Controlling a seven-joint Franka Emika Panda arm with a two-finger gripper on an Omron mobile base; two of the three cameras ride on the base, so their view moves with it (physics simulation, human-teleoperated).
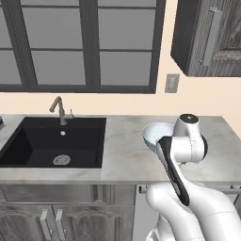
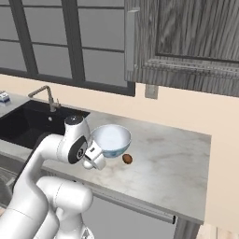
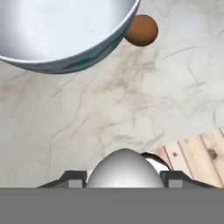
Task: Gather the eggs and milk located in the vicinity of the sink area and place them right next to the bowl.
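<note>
A whitish egg (image 3: 124, 168) sits between my gripper's (image 3: 124, 180) two dark finger tips, which are shut on it just above the marble counter (image 3: 87, 113). In the right base view the gripper (image 2: 98, 162) hangs at the near side of the bowl (image 2: 111, 139). The glossy bowl (image 3: 57, 30) lies just ahead of the held egg. A brown egg (image 3: 141, 30) rests on the counter touching the bowl's rim side, also the brown egg (image 2: 127, 159) right of the bowl. The milk (image 2: 3, 97) shows as a small white-and-blue carton at the far left, beyond the sink (image 2: 28, 119).
The black sink (image 1: 52, 141) with its slim faucet (image 1: 59, 108) is set in the counter left of the bowl (image 1: 155, 134). The counter's front edge is close under the hand, with wooden floor (image 3: 197, 153) beyond it. A wall cabinet (image 2: 186, 37) hangs above.
</note>
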